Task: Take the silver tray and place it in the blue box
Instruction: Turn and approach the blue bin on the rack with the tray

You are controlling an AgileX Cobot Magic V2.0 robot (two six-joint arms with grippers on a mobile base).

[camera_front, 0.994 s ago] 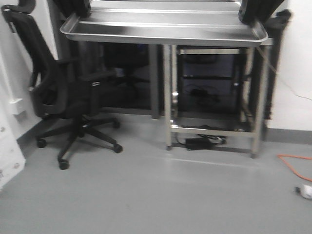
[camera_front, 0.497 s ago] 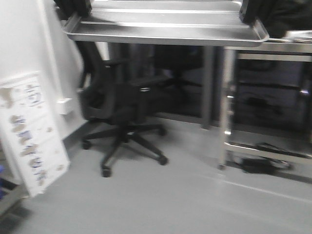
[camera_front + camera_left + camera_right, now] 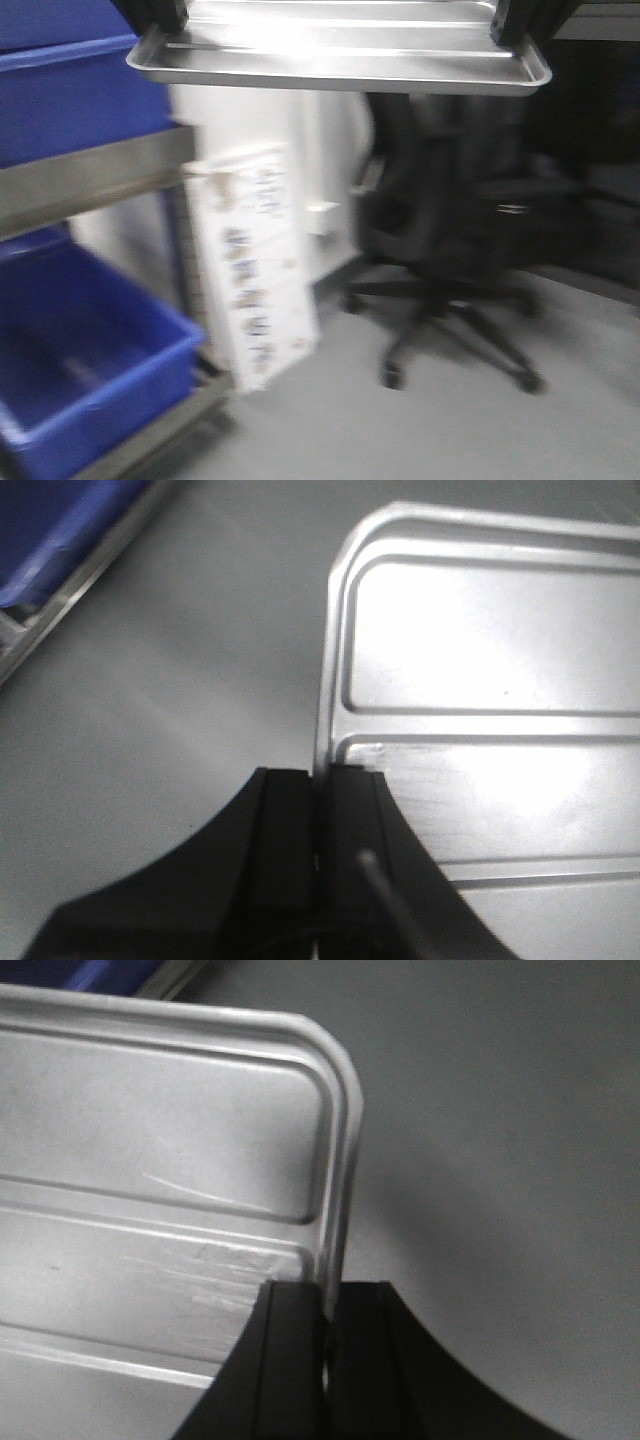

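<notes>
Blue box (image 3: 120, 400) sits open on the lower shelf of a metal rack (image 3: 90, 180), below and outward of the left gripper (image 3: 318, 815). Silver tray (image 3: 340, 75) hangs level between both grippers, the left clamped on its left rim, the right gripper (image 3: 325, 1330) pinching its right rim.

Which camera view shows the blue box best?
The exterior front-facing view: the blue box sits open on the lower rack shelf, interior visible. The left wrist view shows only a blurred blue corner; the right wrist view only a blue sliver.
</notes>
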